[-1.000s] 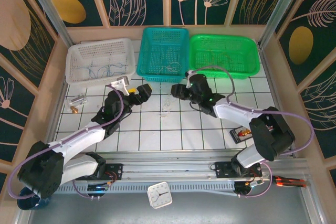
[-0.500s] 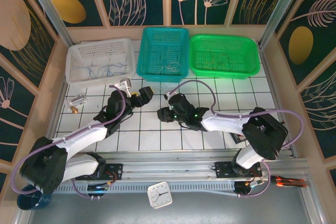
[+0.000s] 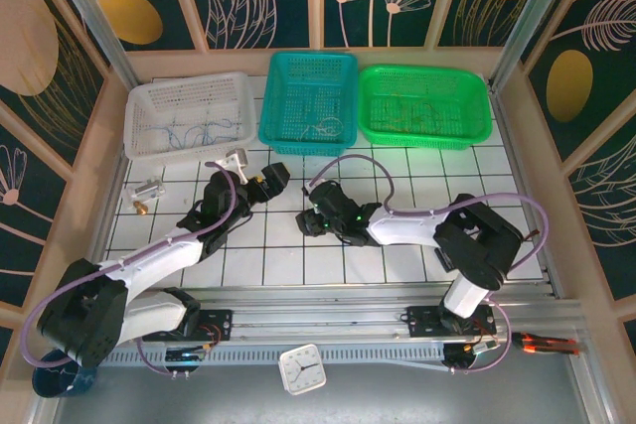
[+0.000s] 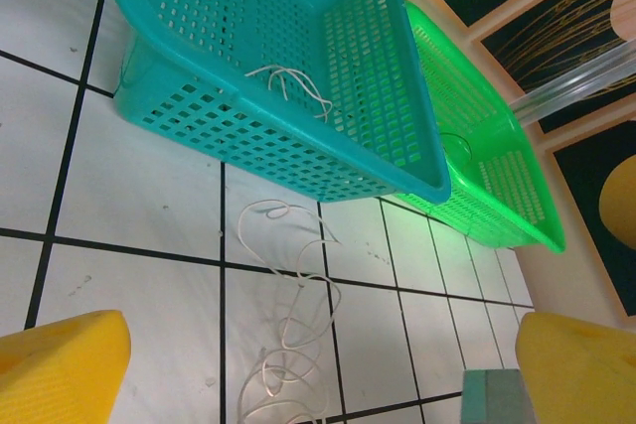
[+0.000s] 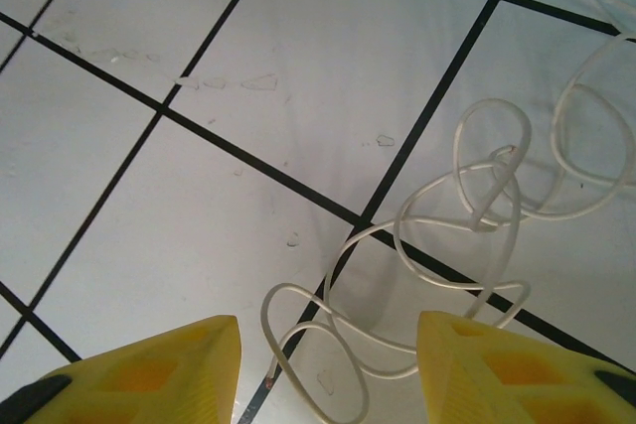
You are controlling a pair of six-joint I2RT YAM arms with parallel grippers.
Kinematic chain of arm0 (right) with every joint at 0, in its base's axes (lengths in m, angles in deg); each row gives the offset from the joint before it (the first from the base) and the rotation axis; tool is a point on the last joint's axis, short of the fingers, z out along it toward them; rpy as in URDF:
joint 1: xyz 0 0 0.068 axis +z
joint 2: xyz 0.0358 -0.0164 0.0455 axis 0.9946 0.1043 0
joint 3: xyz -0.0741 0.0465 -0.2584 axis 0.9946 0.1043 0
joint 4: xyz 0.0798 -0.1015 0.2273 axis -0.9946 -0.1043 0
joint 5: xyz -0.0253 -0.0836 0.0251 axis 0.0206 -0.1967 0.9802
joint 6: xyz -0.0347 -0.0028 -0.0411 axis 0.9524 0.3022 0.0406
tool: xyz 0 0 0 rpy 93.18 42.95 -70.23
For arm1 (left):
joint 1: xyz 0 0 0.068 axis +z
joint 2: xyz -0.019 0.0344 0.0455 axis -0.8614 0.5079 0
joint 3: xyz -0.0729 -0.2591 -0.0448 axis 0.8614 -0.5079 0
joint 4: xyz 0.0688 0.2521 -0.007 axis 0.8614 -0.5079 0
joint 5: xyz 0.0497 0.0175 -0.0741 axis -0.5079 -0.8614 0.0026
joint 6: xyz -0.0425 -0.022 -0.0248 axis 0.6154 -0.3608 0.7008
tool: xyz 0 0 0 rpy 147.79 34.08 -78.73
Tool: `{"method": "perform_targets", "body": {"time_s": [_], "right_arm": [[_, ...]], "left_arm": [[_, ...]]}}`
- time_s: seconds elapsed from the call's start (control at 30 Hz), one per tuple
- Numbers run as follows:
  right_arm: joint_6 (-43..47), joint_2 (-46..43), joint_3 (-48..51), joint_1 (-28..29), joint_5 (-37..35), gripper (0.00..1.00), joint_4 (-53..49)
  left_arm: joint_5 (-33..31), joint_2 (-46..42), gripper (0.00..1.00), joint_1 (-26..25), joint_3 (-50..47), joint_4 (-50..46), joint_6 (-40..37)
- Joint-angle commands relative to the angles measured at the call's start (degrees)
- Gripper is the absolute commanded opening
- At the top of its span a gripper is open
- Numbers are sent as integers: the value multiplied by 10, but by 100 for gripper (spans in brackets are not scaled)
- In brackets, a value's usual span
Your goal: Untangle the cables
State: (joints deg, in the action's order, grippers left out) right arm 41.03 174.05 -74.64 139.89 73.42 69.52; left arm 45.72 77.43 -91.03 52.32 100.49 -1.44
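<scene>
From above, the left arm reaches over the tiled bench (image 3: 298,267), and the left jaws stand wide apart just short of the teal basket (image 3: 310,96). The right arm bends inward, with the right jaws low over the tiles near the left arm's. Thin bluish cables (image 3: 189,132) lie in the white basket (image 3: 189,111), a whitish strand (image 3: 320,127) lies in the teal one, and the green basket (image 3: 425,104) stands beside it.

The left wrist camera has its yellow fingers (image 4: 60,369) spread to the lower corners, gripping nothing. Between them a whitish cable (image 4: 293,315) runs in loose curls across the tiles, starting just beside the teal basket's wall (image 4: 298,156). A second curled strand (image 4: 288,81) rests inside that basket.

At the right wrist, the yellow fingers (image 5: 149,379) stand partly apart and hold nothing. The looped whitish cable (image 5: 467,206) lies flat on the tiles, and its nearest coils reach into the gap between them.
</scene>
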Motion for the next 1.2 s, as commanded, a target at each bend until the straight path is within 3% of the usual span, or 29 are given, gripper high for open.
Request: {"method": "perform_targets", "body": {"time_s": [0.0,0.13,0.33,0.63,1.17], "right_arm": [[19,14,-17,3,-12,50,-6],[19,19,-16,3,-11,42,-4],[17,-17,-16,2,3,0,-21],[-4,-161,-16,0,26,0,-47],[-59,-338,-26,-79,116,0,-38]], "left_arm": [[12,-8,99,1,5,2,10],[15,-6,99,0,5,4,10],[21,-4,99,0,6,6,5],[36,3,99,0,9,15,-5],[132,-6,99,0,11,73,-76]]}}
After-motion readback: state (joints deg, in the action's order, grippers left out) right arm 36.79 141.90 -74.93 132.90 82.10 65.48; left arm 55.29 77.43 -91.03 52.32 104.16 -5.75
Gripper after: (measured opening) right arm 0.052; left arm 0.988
